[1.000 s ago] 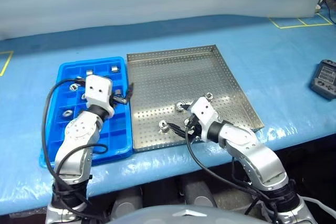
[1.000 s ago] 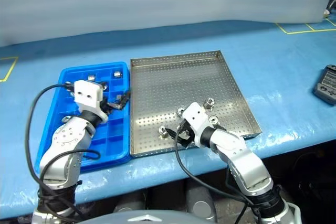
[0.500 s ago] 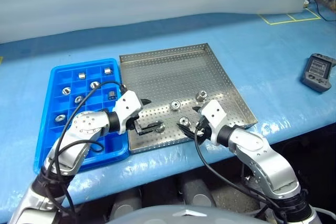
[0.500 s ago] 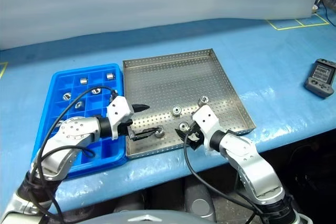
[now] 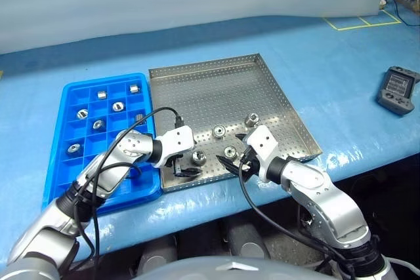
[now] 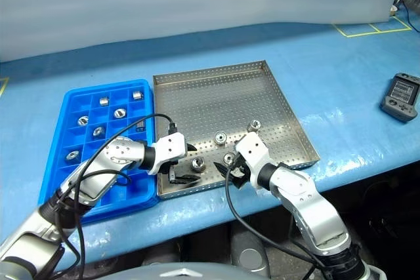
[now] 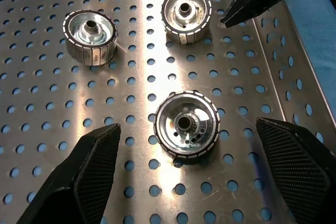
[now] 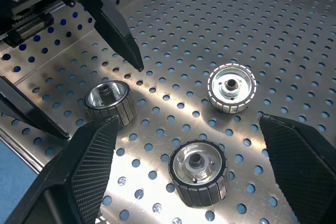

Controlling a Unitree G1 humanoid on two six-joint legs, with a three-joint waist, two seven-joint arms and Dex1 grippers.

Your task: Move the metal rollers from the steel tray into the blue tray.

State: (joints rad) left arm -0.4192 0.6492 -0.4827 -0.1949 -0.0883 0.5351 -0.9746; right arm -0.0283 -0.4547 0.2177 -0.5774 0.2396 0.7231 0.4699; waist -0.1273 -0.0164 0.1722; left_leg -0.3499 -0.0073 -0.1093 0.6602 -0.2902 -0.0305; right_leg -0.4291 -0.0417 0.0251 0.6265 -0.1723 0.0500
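Left gripper [image 5: 186, 164] stands low over the near edge of the steel tray [image 5: 216, 77], fingers [image 7: 89, 166] wide and empty, one roller [image 7: 186, 124] lying flat between them, evidently lined up for a pinch. Right gripper [image 5: 237, 162] hangs just beside it, fingers [image 8: 92, 166] likewise wide and empty, bracketing a second roller [image 8: 198, 171]; judged to be waiting its turn. Two further rollers [image 5: 219, 130] lie loose just beyond the fingertips. Farther off on the counter [image 5: 341, 44], the blue tray [image 5: 65, 181] holds several rollers [image 5: 118, 106], each in a separate compartment. Transfer judged partly done.
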